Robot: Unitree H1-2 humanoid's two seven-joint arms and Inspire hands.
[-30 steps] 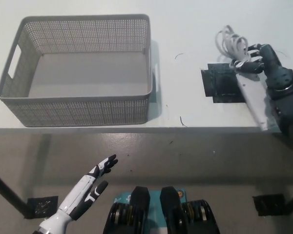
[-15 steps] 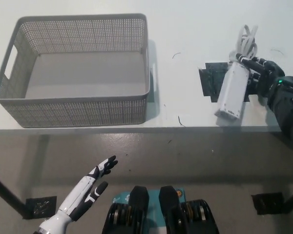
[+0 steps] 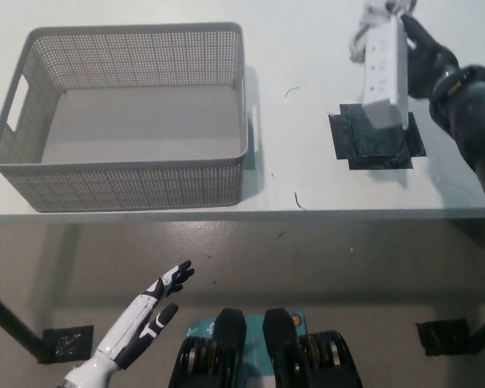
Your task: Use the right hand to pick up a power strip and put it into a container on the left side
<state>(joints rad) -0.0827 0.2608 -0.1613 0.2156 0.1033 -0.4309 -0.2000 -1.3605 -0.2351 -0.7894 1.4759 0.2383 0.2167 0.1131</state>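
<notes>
The right hand [image 3: 420, 56] is at the upper right of the head view, its black fingers wrapped around a white power strip [image 3: 384, 69] and clamped on it. The power strip is held clear of the white table [image 3: 307, 145], roughly lengthwise up and down in the picture, with its socket face towards the camera and its lower end hanging over a dark square patch [image 3: 376, 145] that lies flat on the table top. A bundle of white cord [image 3: 364, 28] shows at the upper end of the power strip, near the top edge of the picture; how it is gathered cannot be made out. The black forearm runs from the hand down along the right edge of the picture. A grey perforated basket [image 3: 121, 182] with cut-out handles stands on the left part of the table, well apart from the power strip; its floor is bare. Its front wall lies close to the near edge of the table. A few short dark marks [image 3: 295, 198] lie on the table top between the basket and the dark patch. The left hand [image 3: 158, 295] is at the lower left, below the table edge and over the grey floor, its black fingers spread apart and holding nothing.
</notes>
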